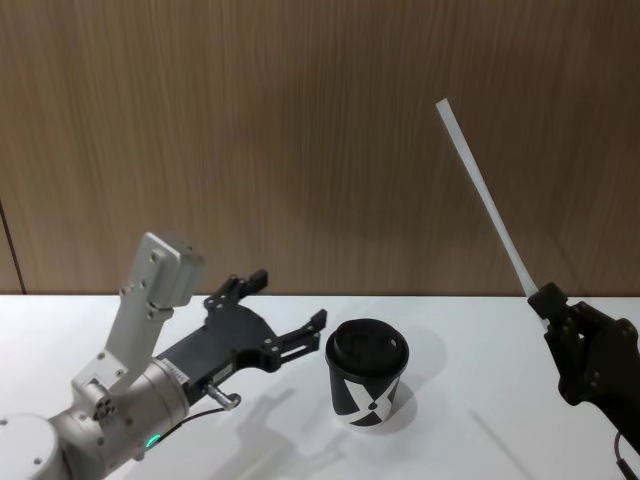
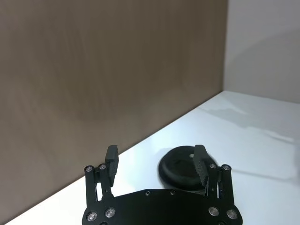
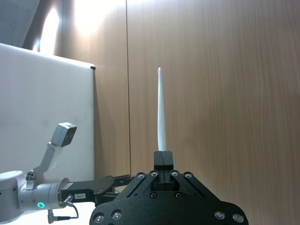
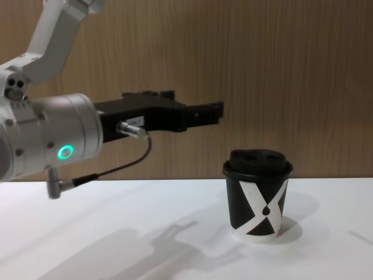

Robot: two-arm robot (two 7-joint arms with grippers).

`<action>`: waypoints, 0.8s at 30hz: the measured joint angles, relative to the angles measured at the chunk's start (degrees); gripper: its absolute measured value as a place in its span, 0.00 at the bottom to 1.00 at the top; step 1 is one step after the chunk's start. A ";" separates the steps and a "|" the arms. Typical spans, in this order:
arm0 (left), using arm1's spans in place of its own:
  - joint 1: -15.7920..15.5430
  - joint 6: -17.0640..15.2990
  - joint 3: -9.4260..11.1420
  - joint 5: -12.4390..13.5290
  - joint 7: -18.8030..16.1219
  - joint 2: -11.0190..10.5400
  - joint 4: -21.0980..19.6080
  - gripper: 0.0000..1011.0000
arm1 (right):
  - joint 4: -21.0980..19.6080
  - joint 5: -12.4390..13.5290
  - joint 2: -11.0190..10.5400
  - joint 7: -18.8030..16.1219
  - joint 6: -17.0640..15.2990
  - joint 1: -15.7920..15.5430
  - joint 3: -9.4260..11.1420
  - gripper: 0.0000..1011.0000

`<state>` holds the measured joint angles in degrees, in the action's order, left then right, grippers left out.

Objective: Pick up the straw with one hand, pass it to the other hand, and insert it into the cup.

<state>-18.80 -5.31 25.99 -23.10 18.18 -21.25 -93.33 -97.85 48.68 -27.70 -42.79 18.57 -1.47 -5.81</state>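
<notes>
Centrally, a black lidded cup [image 1: 367,385] is seen standing upright on the white counter [image 1: 490,410]. At the right, the straw [image 1: 490,205] is pinched at its lower end between the closed fingers [image 3: 158,161] of the right gripper [image 1: 548,306]. The straw is held in the air, tilted up and to the left against the wood wall [image 1: 300,120], well apart from the cup. The left gripper [image 1: 288,300] is held above the counter just left of the cup, its fingers spread wide, one tip near the lid but apart from it.
</notes>
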 joint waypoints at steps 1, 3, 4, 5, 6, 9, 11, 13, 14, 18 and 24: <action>-0.23 -0.11 0.10 -0.30 0.48 0.06 0.12 0.99 | 0.00 0.01 -0.01 -0.01 0.00 0.00 0.00 0.00; -1.04 -0.62 0.44 -1.41 2.25 0.33 0.56 0.99 | 0.00 0.06 -0.01 -0.04 -0.01 0.00 -0.02 0.00; -1.19 -0.79 0.51 -1.73 2.78 0.37 0.64 0.99 | 0.00 0.09 -0.02 -0.06 -0.01 0.00 -0.02 0.00; -1.78 -1.12 0.78 -2.41 3.84 0.58 1.00 0.99 | 0.00 0.09 -0.02 -0.06 -0.01 0.00 -0.02 0.00; -2.03 -1.29 0.91 -2.73 4.35 0.68 1.16 0.99 | 0.00 0.11 -0.03 -0.08 -0.02 0.00 -0.02 0.00; -3.18 -2.08 1.44 -4.32 6.65 1.17 1.96 0.99 | 0.00 0.14 -0.05 -0.11 -0.01 0.00 -0.02 0.00; -4.01 -2.69 1.81 -5.51 8.32 1.53 2.51 0.99 | 0.00 0.16 -0.05 -0.11 -0.01 0.00 -0.02 0.00; -4.65 -3.12 2.09 -6.28 9.36 1.83 2.91 0.99 | 0.00 0.17 -0.06 -0.12 -0.01 0.00 -0.02 0.00; -4.93 -3.34 2.20 -6.65 9.85 1.97 3.08 0.99 | 0.00 0.18 -0.06 -0.13 -0.01 0.00 -0.02 0.00; -6.72 -4.83 2.87 -9.17 12.99 2.92 4.34 0.99 | 0.01 0.21 -0.06 -0.15 -0.01 0.00 -0.02 0.00; -9.05 -7.19 3.49 -13.06 17.19 4.34 5.93 0.99 | 0.00 0.26 -0.06 -0.18 -0.01 0.00 -0.01 0.00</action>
<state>-27.85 -12.49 29.48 -36.16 35.38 -16.91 -87.40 -97.85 48.94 -27.76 -42.97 18.57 -1.47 -5.82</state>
